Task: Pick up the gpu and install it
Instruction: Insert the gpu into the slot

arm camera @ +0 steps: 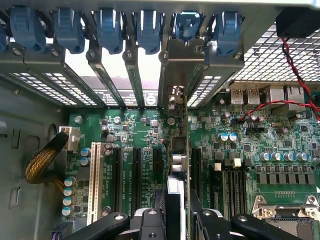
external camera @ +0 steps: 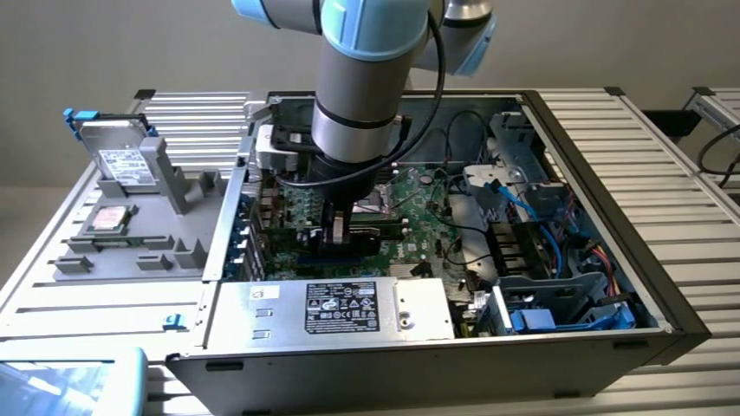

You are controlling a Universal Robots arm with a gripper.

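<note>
Down inside the open computer case (external camera: 601, 186), the arm reaches in from above and the gripper (external camera: 335, 232) sits low over the motherboard (external camera: 422, 204), towards the exterior view's left side of the chassis. From the wrist, look at that: the gpu (arm camera: 177, 152) is seen edge-on, standing upright, with the black fingers (arm camera: 154, 224) pressed against its two faces and pinching it between them. The card runs straight away from the gripper to the far wall of the case, where its silver end bracket (arm camera: 179, 65) stands in one of the rear slot openings, just beneath the row of blue retention clips (arm camera: 107, 30). Its lower edge lines up among the black expansion slots (arm camera: 136, 175), with a white slot (arm camera: 93, 182) further over; whether the card is fully seated I cannot tell. A yellow braided cable (arm camera: 42, 160) curls by the side wall, and a red and black wire (arm camera: 295, 65) trails across near the rear ports. In the exterior view, the power supply (external camera: 335, 308) with its label fills the near edge of the case, and blue cables (external camera: 543, 225) loop through the drive bay on that view's right. Outside the case, on that view's left, a hard drive (external camera: 120, 160) with a white label stands upright in a grey fixture (external camera: 173, 186) on the slatted desk (external camera: 647, 130).
</note>
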